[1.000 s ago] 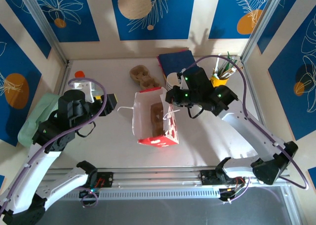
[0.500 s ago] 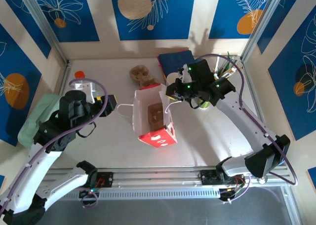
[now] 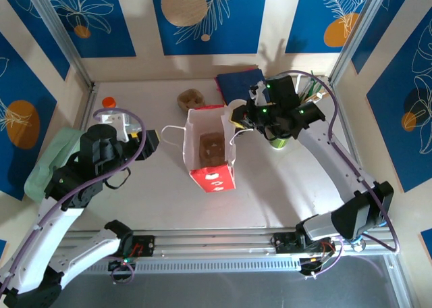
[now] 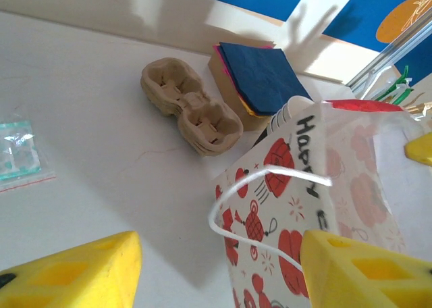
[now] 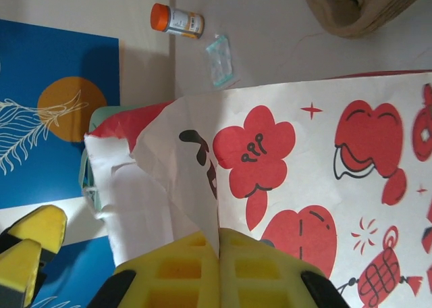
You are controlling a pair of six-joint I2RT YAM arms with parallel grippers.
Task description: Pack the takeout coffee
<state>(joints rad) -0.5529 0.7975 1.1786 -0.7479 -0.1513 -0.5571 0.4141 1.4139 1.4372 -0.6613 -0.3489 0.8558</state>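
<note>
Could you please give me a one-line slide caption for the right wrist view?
Closed right end effector pinches the edge of the paper bag, orange-capped bottle beyond.

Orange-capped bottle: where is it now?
Top view: the orange-capped bottle sits at the table's far left, just beyond the left arm. Right wrist view shows a clear packet beside it.

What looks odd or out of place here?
The paper bag: the right gripper pinches its top edge, and the paper there is creased and folded over. Nothing looks spilled.
</note>
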